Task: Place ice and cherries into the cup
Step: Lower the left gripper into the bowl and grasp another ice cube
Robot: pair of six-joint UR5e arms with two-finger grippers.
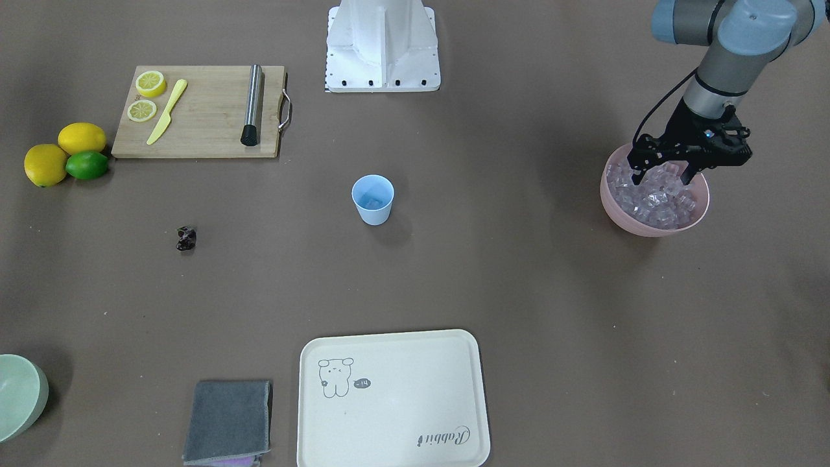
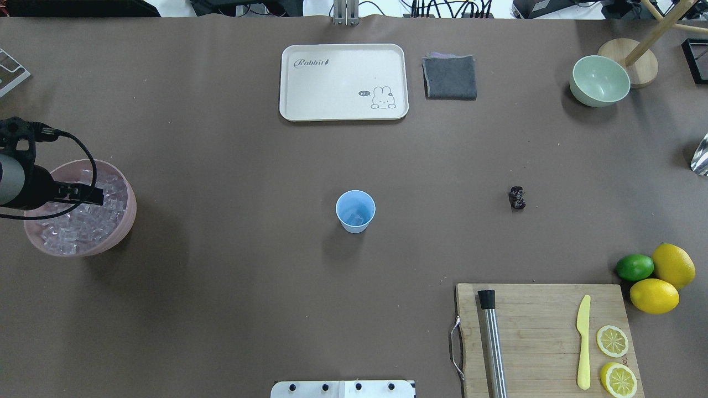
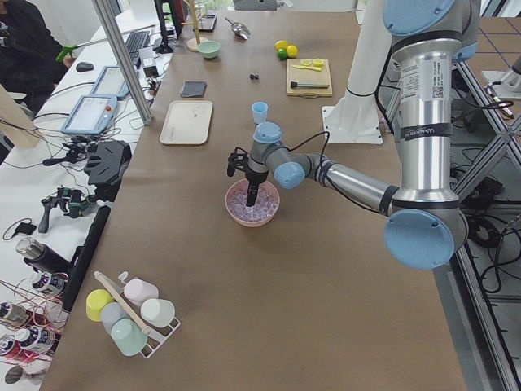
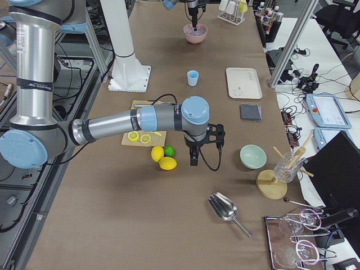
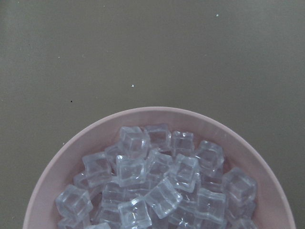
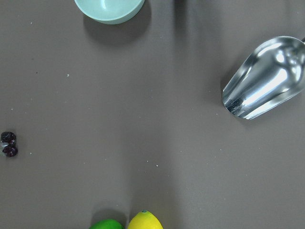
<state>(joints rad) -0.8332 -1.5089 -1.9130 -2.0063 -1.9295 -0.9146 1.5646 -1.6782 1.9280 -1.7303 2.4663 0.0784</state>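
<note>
The light-blue cup (image 1: pixel 373 200) stands upright at the table's middle, with a clear ice cube in its bottom (image 2: pixel 357 220). The ice (image 1: pixel 655 198) fills a pink bowl (image 1: pixel 648 227); the left wrist view shows the cubes (image 5: pixel 157 176) close below. My left gripper (image 1: pixel 663 176) is open, its fingertips above the cubes. The cherries (image 1: pixel 187 238) lie on the table apart from the cup, and also show in the right wrist view (image 6: pixel 8 144). My right gripper (image 4: pixel 194 162) hangs over the table near the lemons; I cannot tell if it is open.
A cutting board (image 2: pixel 545 337) carries lemon slices, a yellow knife and a steel muddler. Two lemons (image 2: pixel 664 282) and a lime (image 2: pixel 634 267) lie beside it. A cream tray (image 2: pixel 343 82), a grey cloth (image 2: pixel 449 77), a green bowl (image 2: pixel 600 80) and a metal scoop (image 6: pixel 264 78) are on the far side.
</note>
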